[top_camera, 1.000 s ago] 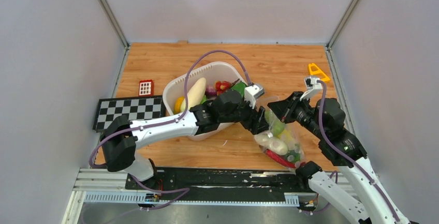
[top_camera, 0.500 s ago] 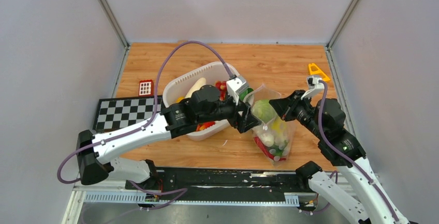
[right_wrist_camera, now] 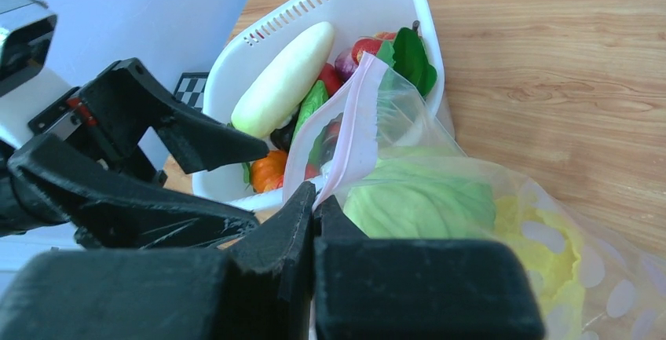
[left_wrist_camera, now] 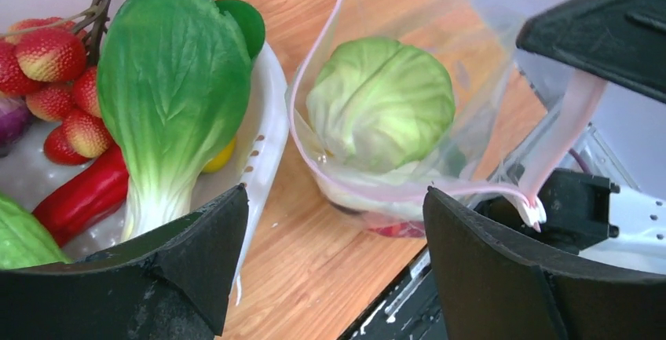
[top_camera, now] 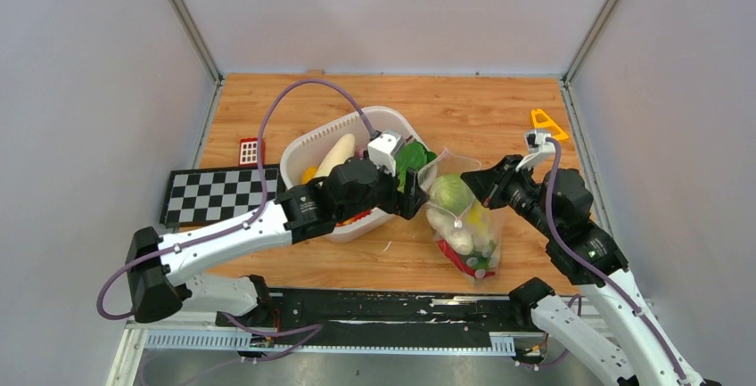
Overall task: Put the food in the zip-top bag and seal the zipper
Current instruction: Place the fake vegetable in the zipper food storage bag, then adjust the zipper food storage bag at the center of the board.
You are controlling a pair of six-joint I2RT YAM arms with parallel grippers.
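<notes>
The clear zip-top bag (top_camera: pixel 464 225) stands open on the wood, holding a green cabbage (left_wrist_camera: pixel 381 100), yellow cabbage and several smaller pieces of food. My right gripper (right_wrist_camera: pixel 316 199) is shut on the pink zipper (right_wrist_camera: pixel 357 128) strip at the bag's rim and holds the mouth up; from above the right gripper (top_camera: pixel 474 184) sits at the bag's right top. My left gripper (left_wrist_camera: pixel 334 193) is open and empty, between the tub and the bag, with its fingers (top_camera: pixel 415 199) just left of the bag's mouth. More food lies in the white tub (top_camera: pixel 303 150): a white radish (right_wrist_camera: pixel 283 81), a leafy green (left_wrist_camera: pixel 169 96), and red pieces.
A black-and-white checkered board (top_camera: pixel 223 192) lies left of the tub, with a small red tile (top_camera: pixel 251 150) behind it. An orange triangle (top_camera: pixel 546 123) rests at the back right. Grey walls close in the wooden table (top_camera: pixel 464 110) on three sides.
My left gripper has pulled out of the bag and moved left toward the tub, opening wider. The green cabbage stays in the bag, which now stands more upright.
</notes>
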